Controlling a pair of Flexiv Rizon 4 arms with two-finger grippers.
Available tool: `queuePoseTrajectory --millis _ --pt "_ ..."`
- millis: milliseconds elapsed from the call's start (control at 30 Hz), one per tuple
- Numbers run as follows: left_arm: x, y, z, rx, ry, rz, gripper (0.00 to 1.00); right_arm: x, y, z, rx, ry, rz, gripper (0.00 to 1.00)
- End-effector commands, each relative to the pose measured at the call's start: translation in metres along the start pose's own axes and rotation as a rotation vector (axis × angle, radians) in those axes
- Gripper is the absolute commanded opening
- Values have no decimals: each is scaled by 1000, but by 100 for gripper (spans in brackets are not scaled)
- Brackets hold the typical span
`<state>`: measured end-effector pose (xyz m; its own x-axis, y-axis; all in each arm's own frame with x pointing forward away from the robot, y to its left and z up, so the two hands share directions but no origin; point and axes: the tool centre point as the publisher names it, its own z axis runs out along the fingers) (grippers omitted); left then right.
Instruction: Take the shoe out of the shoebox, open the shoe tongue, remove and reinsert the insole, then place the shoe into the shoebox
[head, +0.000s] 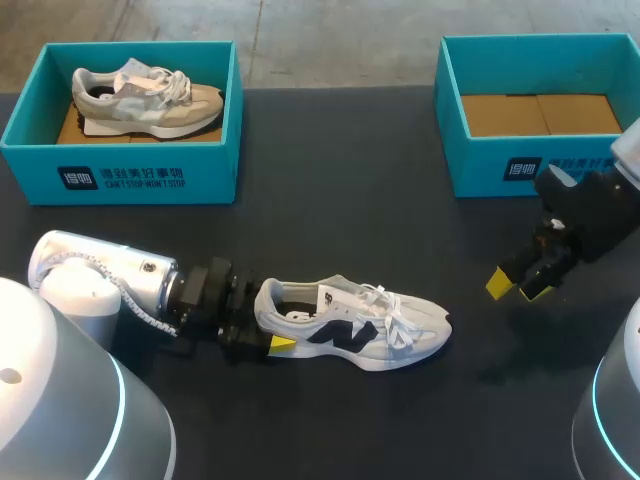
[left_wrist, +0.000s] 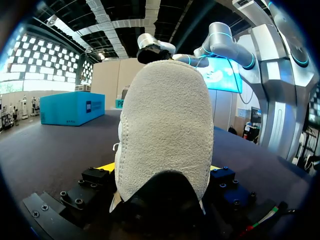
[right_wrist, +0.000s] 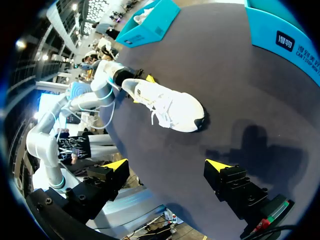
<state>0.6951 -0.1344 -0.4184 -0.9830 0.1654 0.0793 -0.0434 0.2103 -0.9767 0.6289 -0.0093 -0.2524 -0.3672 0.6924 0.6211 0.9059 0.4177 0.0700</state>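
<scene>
A white shoe (head: 350, 325) with a dark side logo and white laces lies on its sole on the dark table, toe pointing right. My left gripper (head: 270, 322) is at its heel. In the left wrist view the grey suede heel (left_wrist: 165, 130) fills the gap between the fingers, which press it from both sides. My right gripper (head: 517, 286) hangs open above the table to the right of the shoe, nothing between its yellow tips. From there the shoe (right_wrist: 167, 107) lies ahead of that gripper (right_wrist: 166, 165). An empty teal shoebox (head: 540, 165) stands at the back right.
A second teal shoebox (head: 140, 170) at the back left holds a beige and white shoe (head: 145, 98). Bare dark table lies between the two boxes and around the white shoe.
</scene>
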Motion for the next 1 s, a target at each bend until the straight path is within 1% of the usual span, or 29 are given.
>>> queuePoseTrajectory --millis 33,333,533,700,867,1000 --pt "0 2 -1 0 2 -1 0 0 0 1 0 -2 1 100" --pt "0 2 -1 0 2 -1 0 0 0 1 0 -2 1 100" --pt "0 2 -1 0 2 -1 0 12 14 -4 34 -62 -9 100" --pt "0 2 -1 0 2 -1 0 24 23 -4 84 -120 -4 100" --pt "0 2 -1 0 2 -1 0 33 32 0 99 -181 24 100" --pt "0 2 -1 0 2 -1 0 40 41 9 104 -224 46 100"
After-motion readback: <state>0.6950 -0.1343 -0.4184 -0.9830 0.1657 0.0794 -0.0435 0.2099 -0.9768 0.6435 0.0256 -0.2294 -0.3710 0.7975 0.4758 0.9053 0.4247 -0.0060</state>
